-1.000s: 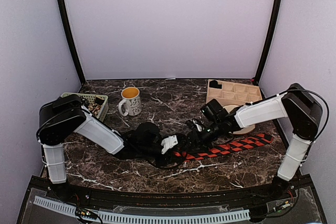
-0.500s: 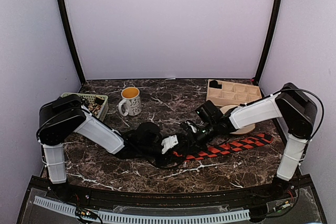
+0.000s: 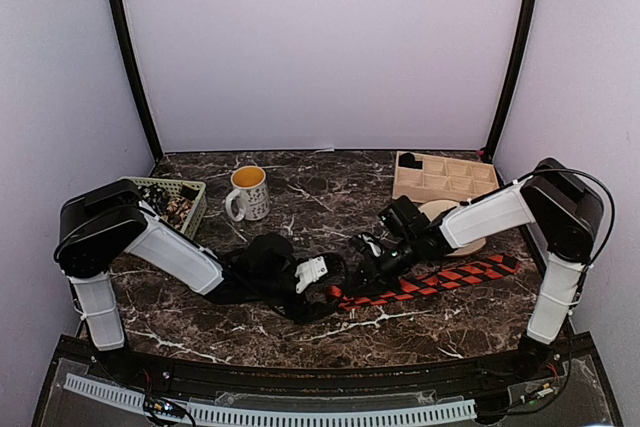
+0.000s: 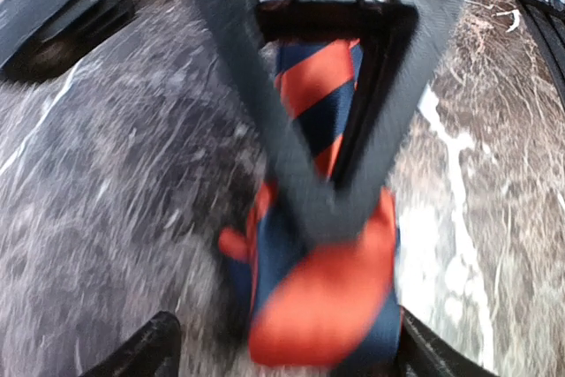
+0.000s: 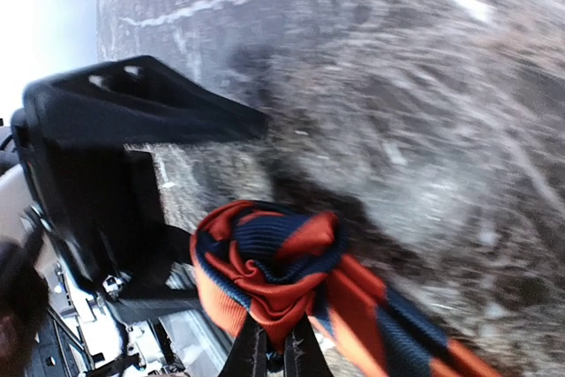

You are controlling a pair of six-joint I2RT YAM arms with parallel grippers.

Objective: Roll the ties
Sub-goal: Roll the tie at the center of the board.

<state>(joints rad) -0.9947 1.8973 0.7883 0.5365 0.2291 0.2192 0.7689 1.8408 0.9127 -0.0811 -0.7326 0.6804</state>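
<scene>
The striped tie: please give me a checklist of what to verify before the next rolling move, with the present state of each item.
1. Right end effector shut on the roll of the striped tie: ok.
2. Left end effector pinching the tie: not ok, it is open.
3. Roll tight and even: not ok, it looks loose and bunched.
4. Tail flat on the table, in the top view: ok.
5. Mug away from both arms: ok.
6. Turns already made: cannot tell.

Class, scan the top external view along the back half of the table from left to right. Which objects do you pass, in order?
Basket of small items → white mug with an orange inside → wooden compartment tray.
</scene>
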